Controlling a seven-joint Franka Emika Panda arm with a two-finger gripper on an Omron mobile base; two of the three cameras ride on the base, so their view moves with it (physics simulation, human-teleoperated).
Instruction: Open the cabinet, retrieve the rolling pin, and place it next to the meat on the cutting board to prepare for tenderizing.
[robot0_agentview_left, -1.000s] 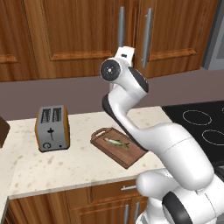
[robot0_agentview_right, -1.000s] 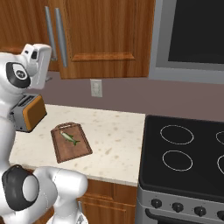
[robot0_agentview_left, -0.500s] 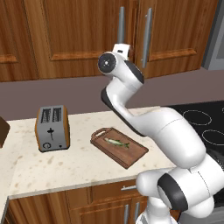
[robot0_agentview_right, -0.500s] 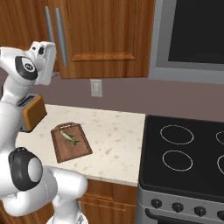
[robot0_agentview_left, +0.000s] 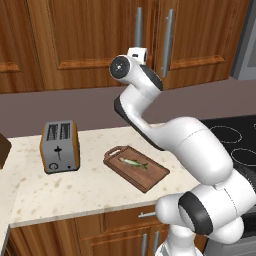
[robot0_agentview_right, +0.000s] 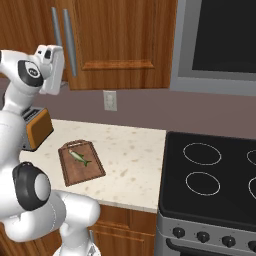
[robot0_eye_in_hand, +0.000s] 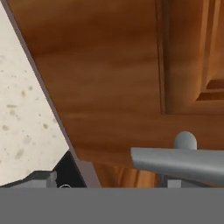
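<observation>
The cabinet (robot0_agentview_left: 90, 35) is shut; its two silver bar handles (robot0_agentview_left: 168, 35) hang side by side. My gripper (robot0_agentview_left: 136, 53) is raised at the lower end of the left handle (robot0_agentview_right: 56, 30), and the hand blocks sight of its jaws. In the hand view the door (robot0_eye_in_hand: 109, 78) is very close, with a handle bar (robot0_eye_in_hand: 179, 162) lying across the lower right. The cutting board (robot0_agentview_left: 145, 175) lies on the counter with the meat (robot0_agentview_left: 134, 163) on it, well below the gripper. The rolling pin is hidden.
A silver-and-wood toaster (robot0_agentview_left: 60, 146) stands left of the board on the speckled counter (robot0_agentview_left: 75, 190). A black stove (robot0_agentview_right: 210, 170) is at the right, with a dark microwave (robot0_agentview_right: 220, 40) above it. An outlet (robot0_agentview_right: 110, 100) sits on the back wall.
The arm has stretched out and carried the hand a little up and in toward the cabinet's handles. Board, meat and toaster have not moved.
</observation>
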